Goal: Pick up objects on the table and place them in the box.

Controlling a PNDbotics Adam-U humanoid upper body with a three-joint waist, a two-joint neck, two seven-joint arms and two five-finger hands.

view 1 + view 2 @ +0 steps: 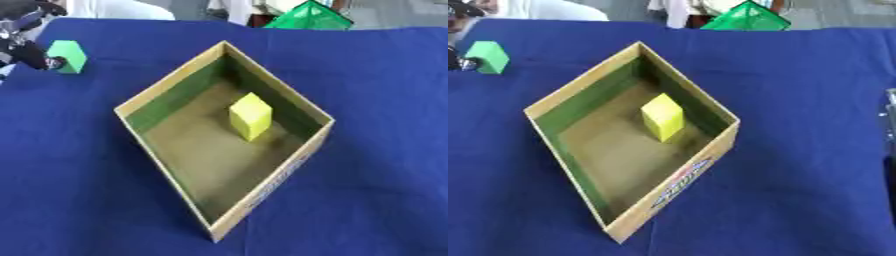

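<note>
Left eye view shows the left hand [24, 50] touching the green block [68, 56] on the cloth [376, 100], left of the box [262, 190]; whether its fingers clamp it is unclear. Block looks light, rigid, flat-sided; opposite faces suit pinching. A yellow block [250, 116] sits inside.

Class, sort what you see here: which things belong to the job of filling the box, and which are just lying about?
Job:
cardboard box
yellow block, inside the box
green block, at the left hand

Lying about:
green frame at the far edge
blue cloth
</note>
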